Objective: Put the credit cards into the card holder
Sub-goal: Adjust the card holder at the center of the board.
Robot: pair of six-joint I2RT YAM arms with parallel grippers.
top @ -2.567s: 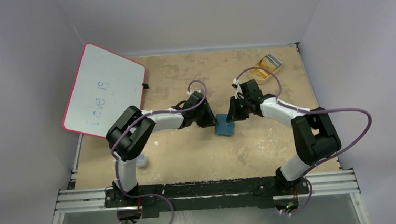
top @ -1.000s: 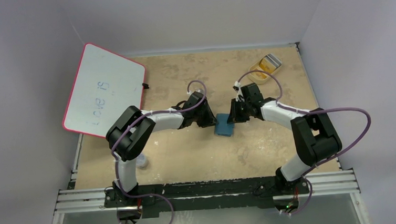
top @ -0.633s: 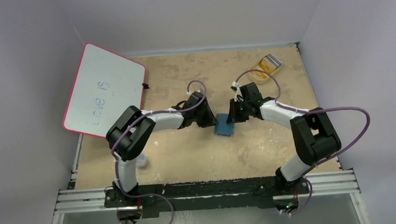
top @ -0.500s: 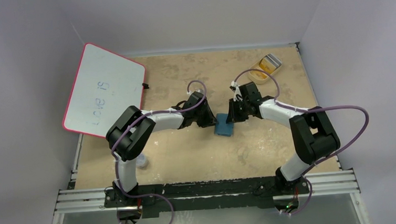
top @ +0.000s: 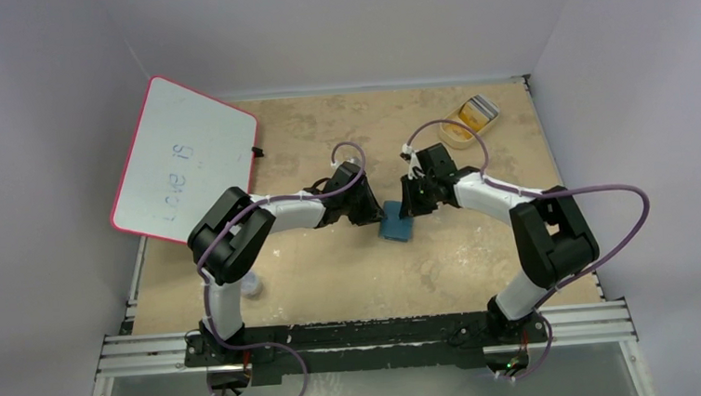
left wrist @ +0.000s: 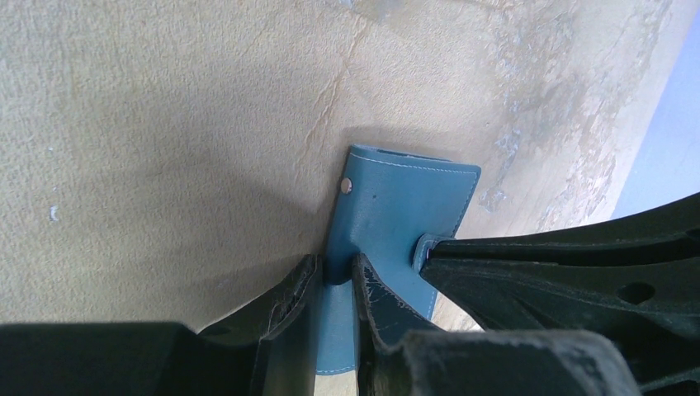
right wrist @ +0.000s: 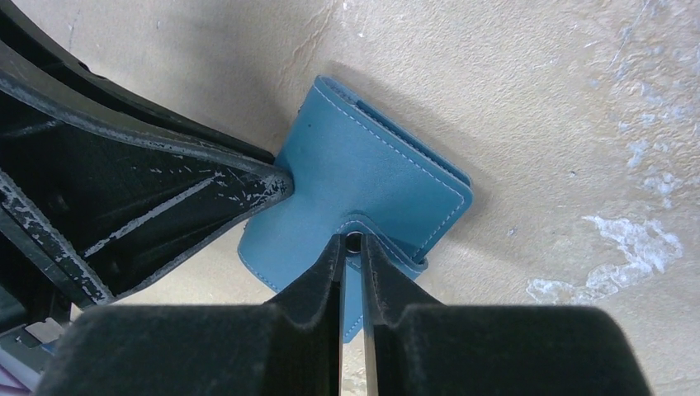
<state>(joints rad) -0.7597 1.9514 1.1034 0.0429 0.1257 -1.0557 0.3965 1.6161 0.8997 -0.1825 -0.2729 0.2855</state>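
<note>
The blue card holder (top: 397, 224) lies folded on the table between my two grippers. My left gripper (top: 375, 217) is shut on its left edge, seen close in the left wrist view, where the card holder (left wrist: 404, 198) runs in between the left gripper (left wrist: 334, 274) fingers. My right gripper (top: 409, 210) is shut on the card holder's small snap tab; in the right wrist view the right gripper (right wrist: 353, 242) pinches that tab on the card holder (right wrist: 363, 169). The credit cards (top: 471, 115), orange-yellow and grey, lie in a tray at the far right.
A beige oval tray (top: 449, 137) holds the cards near the back right corner. A pink-rimmed whiteboard (top: 186, 158) leans at the back left, with a small dark object (top: 257, 151) by its edge. A small pale object (top: 253, 285) lies beside the left arm.
The right wrist has shifted slightly left and toward the back, its jaws narrowing onto the snap tab. The left arm and the card holder have stayed put.
</note>
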